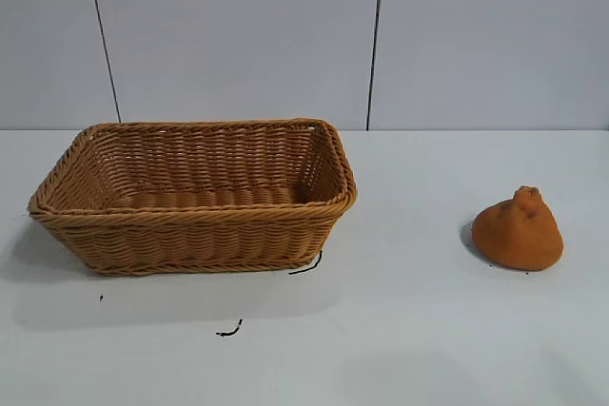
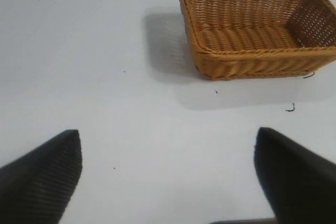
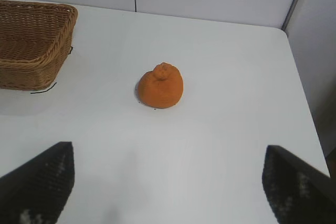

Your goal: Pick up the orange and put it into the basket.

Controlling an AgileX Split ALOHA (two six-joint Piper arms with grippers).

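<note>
The orange (image 1: 519,229) is a dull, lumpy fruit with a knobby top. It sits on the white table at the right, and shows in the right wrist view (image 3: 161,86). The tan wicker basket (image 1: 195,221) stands empty at the left, and shows in the left wrist view (image 2: 252,59) and at the edge of the right wrist view (image 3: 31,72). My right gripper (image 3: 169,150) is open and empty, well short of the orange. My left gripper (image 2: 168,136) is open and empty over bare table, away from the basket. Neither gripper shows in the exterior view.
The white table (image 1: 400,330) has small black marks (image 1: 228,330) in front of the basket. A grey panelled wall (image 1: 238,35) runs behind it. The table's corner and edge (image 3: 294,66) lie beyond the orange in the right wrist view.
</note>
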